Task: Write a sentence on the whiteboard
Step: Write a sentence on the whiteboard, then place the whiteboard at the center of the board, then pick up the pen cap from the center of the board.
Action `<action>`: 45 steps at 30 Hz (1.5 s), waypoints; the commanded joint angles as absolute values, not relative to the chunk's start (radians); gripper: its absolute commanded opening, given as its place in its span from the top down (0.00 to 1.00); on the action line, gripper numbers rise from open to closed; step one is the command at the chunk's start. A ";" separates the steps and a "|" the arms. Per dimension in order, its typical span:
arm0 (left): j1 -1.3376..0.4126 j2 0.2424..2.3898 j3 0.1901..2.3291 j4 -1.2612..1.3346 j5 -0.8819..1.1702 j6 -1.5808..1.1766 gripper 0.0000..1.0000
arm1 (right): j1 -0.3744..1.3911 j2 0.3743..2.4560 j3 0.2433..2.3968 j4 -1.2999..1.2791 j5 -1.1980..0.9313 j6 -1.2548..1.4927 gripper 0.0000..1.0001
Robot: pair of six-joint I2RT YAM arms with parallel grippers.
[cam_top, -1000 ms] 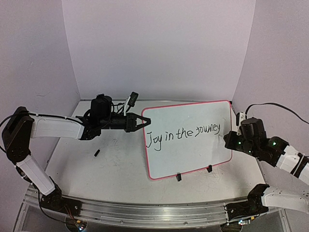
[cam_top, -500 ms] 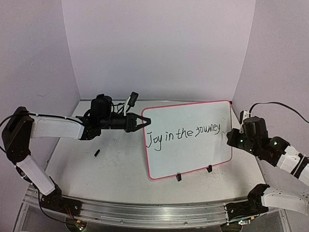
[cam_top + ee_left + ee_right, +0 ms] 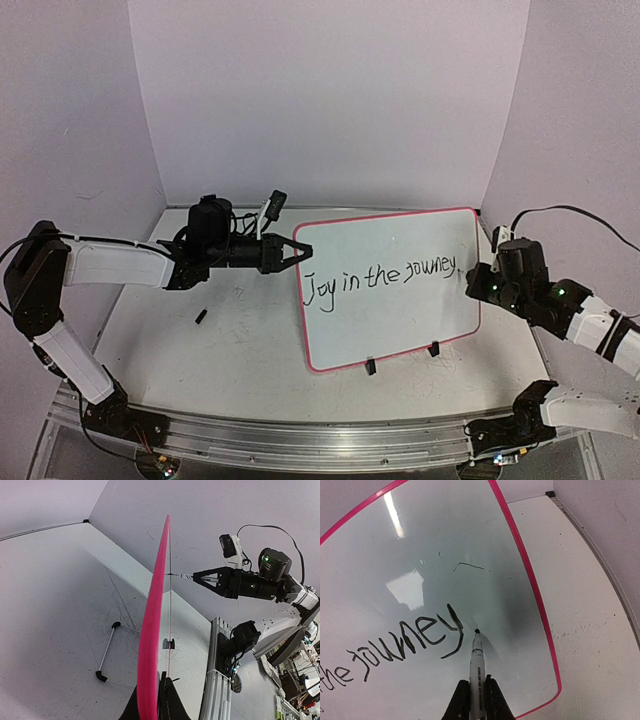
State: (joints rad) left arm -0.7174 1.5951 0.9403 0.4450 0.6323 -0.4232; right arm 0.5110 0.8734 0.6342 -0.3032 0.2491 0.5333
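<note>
Risk first: my right fingers, closed tight on the slim white-and-black marker pen, hold its tip at or just off the board face, right beside the final "y". A stray drag would, I judge, streak that letter, and hard pressure could push the board out of my left fingers, which are pinched shut on its left rim. Large white rectangular whiteboard with thin pink border stands propped on its clipped long edge, mid-right on the scuffed grey bench, reading "Joy in the journey" in black.

Robotics lab, white booth walls, aluminium rail
</note>
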 commanded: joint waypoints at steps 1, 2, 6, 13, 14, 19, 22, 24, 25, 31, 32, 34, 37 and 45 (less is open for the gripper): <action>-0.726 1.624 0.918 0.336 0.515 -0.321 1.00 | 0.506 0.857 0.664 -0.281 0.265 0.528 1.00; -0.726 1.624 0.920 0.336 0.516 -0.322 0.98 | 0.506 0.841 0.676 -0.316 0.269 0.541 1.00; -0.726 1.611 0.927 0.336 0.500 -0.325 0.73 | 0.506 0.738 0.747 -0.485 0.294 0.608 1.00; -0.725 1.478 0.935 0.313 0.438 -0.336 0.29 | 0.506 0.600 0.800 -0.527 0.406 0.561 1.00; -0.724 1.449 0.935 0.295 0.424 -0.338 0.26 | 0.506 0.597 0.808 -0.518 0.409 0.543 1.00; -0.722 1.275 0.937 0.101 0.255 -0.344 0.18 | 0.506 0.598 0.834 -0.425 0.362 0.419 1.00; -0.698 1.192 0.934 -0.075 0.126 -0.399 0.17 | 0.506 0.610 0.841 -0.374 0.305 0.336 1.00; -0.645 1.168 0.936 -0.190 0.103 -0.460 0.16 | 0.505 0.622 0.843 -0.346 0.272 0.298 1.00; -0.607 1.168 0.940 -0.261 0.102 -0.509 0.17 | 0.506 0.629 0.845 -0.335 0.258 0.280 1.00; -0.461 1.234 0.949 -0.578 0.102 -0.598 0.25 | 0.506 0.643 0.832 -0.280 0.194 0.224 1.00; -0.455 1.252 0.943 -0.596 0.113 -0.601 0.26 | 0.506 0.642 0.828 -0.271 0.181 0.213 1.00; -0.452 1.300 0.930 -0.622 0.128 -0.601 0.28 | 0.506 0.642 0.815 -0.254 0.152 0.188 1.00; -0.451 1.382 0.922 -0.633 0.142 -0.575 0.31 | 0.506 0.649 0.804 -0.247 0.114 0.156 1.00; -0.451 1.593 0.943 -0.635 0.023 -0.522 0.44 | 0.505 0.621 0.779 -0.247 0.075 0.126 1.00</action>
State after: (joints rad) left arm -0.4515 1.5355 0.9306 -0.6050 0.1089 -0.5603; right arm 0.5091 0.6375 0.7943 -0.2896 0.1052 0.1626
